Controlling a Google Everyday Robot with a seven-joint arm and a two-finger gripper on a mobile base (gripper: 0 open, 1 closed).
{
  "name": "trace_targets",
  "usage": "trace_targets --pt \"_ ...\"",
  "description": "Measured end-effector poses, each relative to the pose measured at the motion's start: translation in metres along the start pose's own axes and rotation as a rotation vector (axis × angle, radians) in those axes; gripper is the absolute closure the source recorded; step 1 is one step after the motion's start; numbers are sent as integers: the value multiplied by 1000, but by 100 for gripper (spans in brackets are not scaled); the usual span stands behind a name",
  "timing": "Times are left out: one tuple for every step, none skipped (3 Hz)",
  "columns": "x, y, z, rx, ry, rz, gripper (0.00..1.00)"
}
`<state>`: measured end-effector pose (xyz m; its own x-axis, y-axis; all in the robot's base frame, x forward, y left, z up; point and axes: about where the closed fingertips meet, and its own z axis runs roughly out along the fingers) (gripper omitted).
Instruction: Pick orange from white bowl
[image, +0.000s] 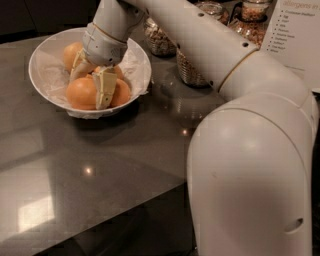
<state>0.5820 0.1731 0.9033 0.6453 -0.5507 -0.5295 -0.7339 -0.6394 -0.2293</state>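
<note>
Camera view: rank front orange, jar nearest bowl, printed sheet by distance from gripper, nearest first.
1. Front orange, in the white bowl, beside the gripper there.
2. Jar, just right of the bowl's rear rim.
3. Printed sheet, far right edge.

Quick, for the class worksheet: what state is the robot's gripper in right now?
Gripper: down inside the white bowl, against the front orange; it is partly open and closing.
</note>
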Motion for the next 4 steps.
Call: trace_targets --pt "0 0 0 0 0 0 86" --pt "0 0 0 0 -1 0 100" --pt "4 -4 1 9 -20 -3 100" --pt "17 -17 -11 78 -78 -11 100"
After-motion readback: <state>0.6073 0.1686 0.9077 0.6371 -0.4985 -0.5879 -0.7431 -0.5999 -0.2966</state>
